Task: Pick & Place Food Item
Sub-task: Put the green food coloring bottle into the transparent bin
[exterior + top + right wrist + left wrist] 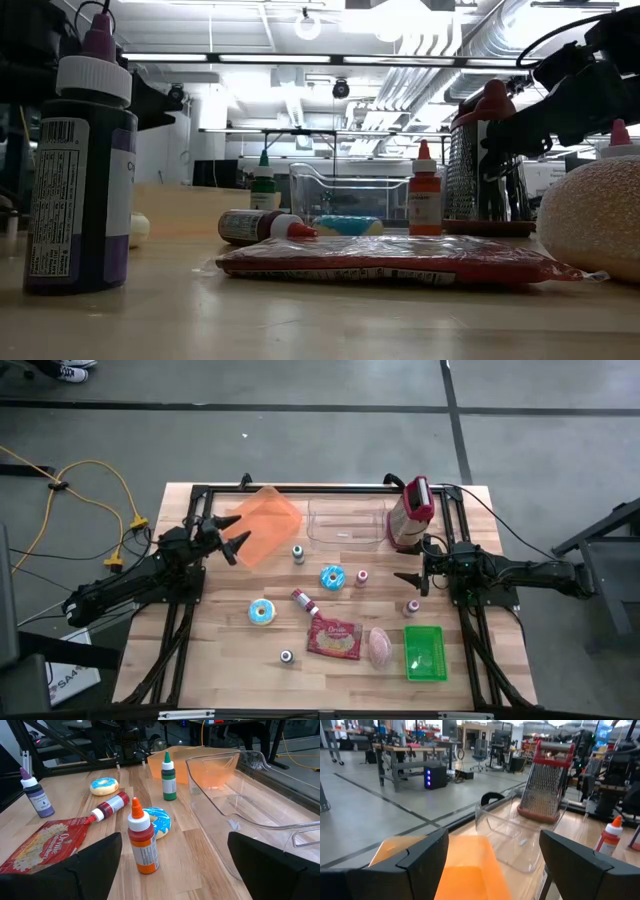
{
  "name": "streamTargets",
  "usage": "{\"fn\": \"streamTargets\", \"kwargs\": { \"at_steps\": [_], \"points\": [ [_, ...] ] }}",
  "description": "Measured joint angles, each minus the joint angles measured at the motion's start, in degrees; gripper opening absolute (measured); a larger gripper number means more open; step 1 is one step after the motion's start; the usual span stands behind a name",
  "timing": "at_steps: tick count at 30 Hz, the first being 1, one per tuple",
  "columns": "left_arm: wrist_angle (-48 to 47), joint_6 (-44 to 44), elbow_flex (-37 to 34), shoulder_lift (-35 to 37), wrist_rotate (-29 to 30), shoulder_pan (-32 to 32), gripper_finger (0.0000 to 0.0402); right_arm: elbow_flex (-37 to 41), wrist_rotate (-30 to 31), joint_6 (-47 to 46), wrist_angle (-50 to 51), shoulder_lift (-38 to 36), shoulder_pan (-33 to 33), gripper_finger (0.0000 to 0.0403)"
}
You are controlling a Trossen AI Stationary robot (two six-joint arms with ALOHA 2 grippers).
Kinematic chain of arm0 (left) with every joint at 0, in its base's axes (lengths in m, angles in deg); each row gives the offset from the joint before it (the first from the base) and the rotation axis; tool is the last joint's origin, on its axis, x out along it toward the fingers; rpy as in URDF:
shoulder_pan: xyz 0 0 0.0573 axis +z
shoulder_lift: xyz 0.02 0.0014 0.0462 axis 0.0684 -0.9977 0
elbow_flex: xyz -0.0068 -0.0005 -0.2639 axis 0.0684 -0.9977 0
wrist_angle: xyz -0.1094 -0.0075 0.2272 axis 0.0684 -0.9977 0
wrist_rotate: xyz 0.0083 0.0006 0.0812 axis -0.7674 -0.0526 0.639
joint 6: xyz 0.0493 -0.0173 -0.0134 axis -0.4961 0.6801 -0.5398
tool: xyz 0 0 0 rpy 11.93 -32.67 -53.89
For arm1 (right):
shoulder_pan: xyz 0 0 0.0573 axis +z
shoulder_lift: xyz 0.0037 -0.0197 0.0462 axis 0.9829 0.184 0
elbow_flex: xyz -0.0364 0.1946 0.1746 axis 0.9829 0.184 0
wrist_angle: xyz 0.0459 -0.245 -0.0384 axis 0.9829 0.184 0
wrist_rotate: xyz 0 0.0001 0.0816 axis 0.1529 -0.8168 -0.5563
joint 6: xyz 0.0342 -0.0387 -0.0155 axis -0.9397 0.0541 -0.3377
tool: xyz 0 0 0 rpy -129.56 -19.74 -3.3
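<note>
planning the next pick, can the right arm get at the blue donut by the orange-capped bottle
Probably yes: the right gripper is open, and the blue donut lies flat nearby; only the orange-capped bottle stands between them.

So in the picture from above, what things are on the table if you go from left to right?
Orange container → left blue donut → red bottle lying down → popcorn bag → pink food item → green container.

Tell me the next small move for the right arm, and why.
Probably lower the right hand toward the nearer blue-frosted donut. The hand is open, holds nothing and hovers beside it, while the clear container sits empty just beyond.
</note>
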Motion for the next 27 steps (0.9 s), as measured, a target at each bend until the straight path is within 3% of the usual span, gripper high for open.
{"fn": "streamTargets", "kwargs": {
  "at_steps": [15, 27],
  "points": [
    [0.66, 1.25, 3.37, -0.53, -2.96, -0.02, 0.0305, 0.01, 0.00, 0.00, -0.01, 0.01, 0.00, 0.0353],
    [0.67, -1.60, 13.09, -9.48, -3.76, -0.04, 0.0305, 0.01, 0.00, 0.00, -0.01, 0.02, 0.02, 0.0353]
  ]
}}
